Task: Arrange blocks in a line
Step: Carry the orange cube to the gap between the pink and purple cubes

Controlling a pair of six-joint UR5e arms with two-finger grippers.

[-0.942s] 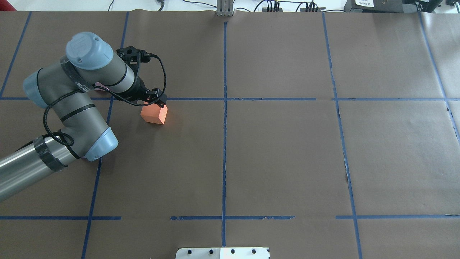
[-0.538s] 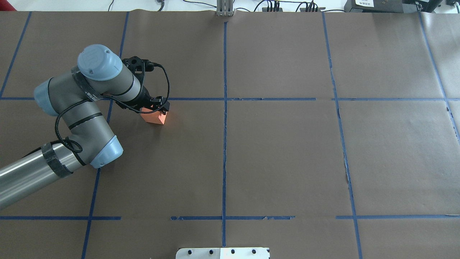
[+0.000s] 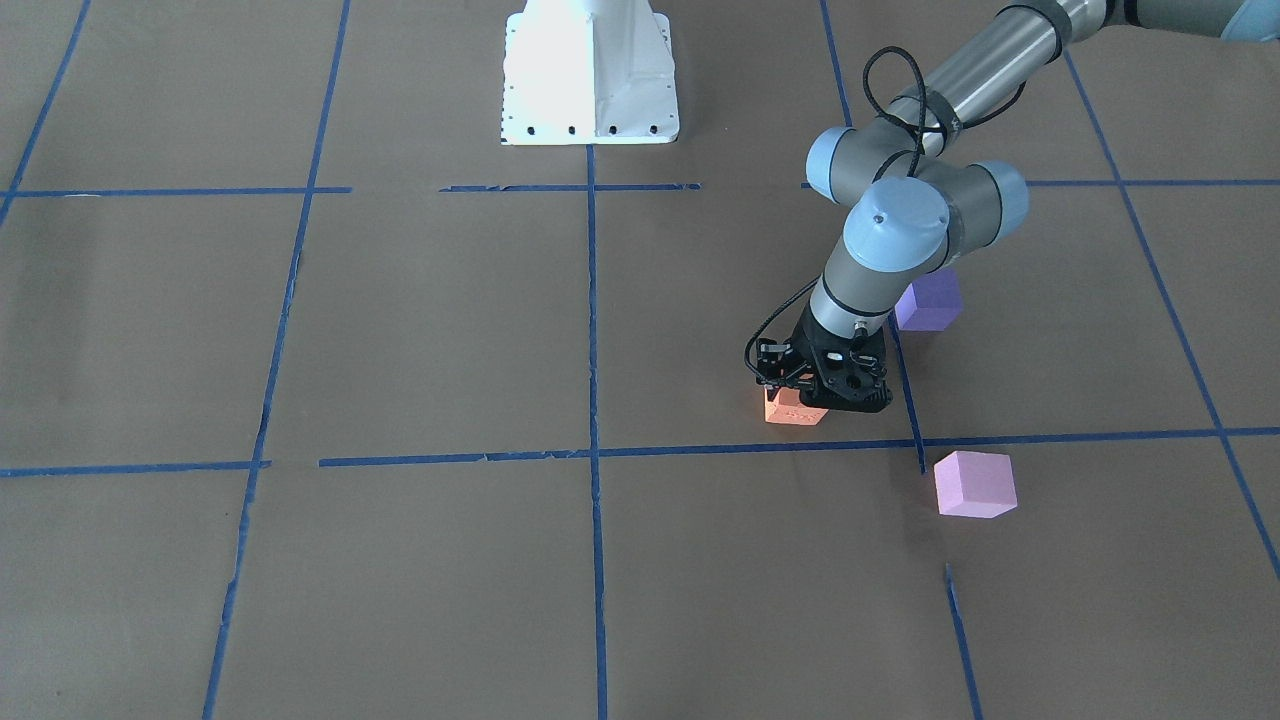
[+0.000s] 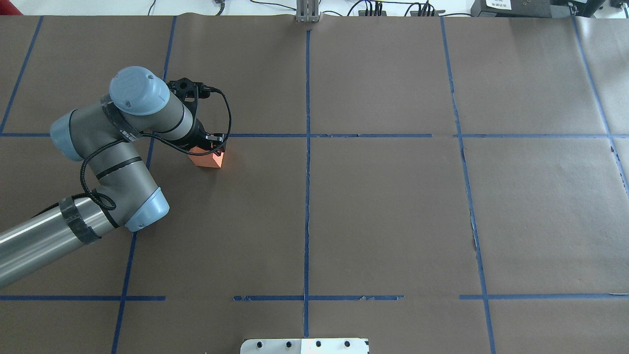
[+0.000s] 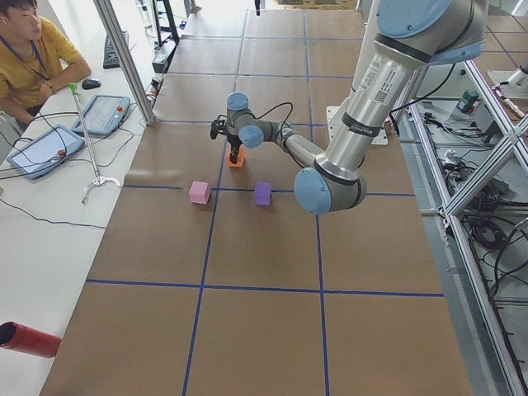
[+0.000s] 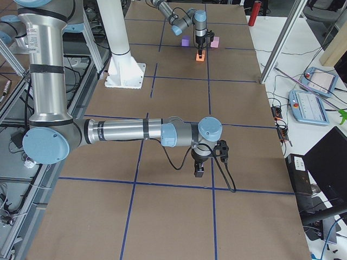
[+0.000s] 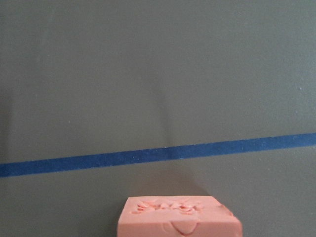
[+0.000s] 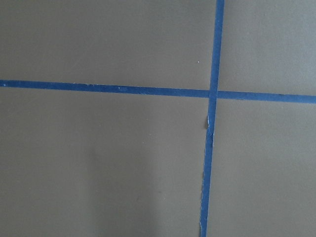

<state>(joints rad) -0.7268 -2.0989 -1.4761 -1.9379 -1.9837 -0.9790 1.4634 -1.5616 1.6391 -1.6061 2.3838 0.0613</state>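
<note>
The orange block (image 4: 209, 161) lies on the brown table, just on the robot's side of a blue tape line. My left gripper (image 4: 209, 147) is down over it and hides its top; the jaws look open astride the block. In the front view the gripper (image 3: 815, 398) covers most of the orange block (image 3: 790, 410), which fills the bottom of the left wrist view (image 7: 178, 217). The violet-purple block (image 3: 928, 302) sits partly behind the left arm. The pale pink block (image 3: 975, 484) lies apart, across the tape line. My arm hides both in the overhead view. My right gripper (image 6: 199, 173) hangs low over bare table; I cannot tell its state.
The white robot base plate (image 3: 590, 70) stands at the table's robot-side edge. Blue tape lines grid the brown paper. An operator (image 5: 29, 49) sits at a side table with tablets. A red cylinder (image 5: 29, 340) lies on that side table.
My left arm has come down, and the gripper now covers more of the orange block. The block has shifted slightly on the table.
</note>
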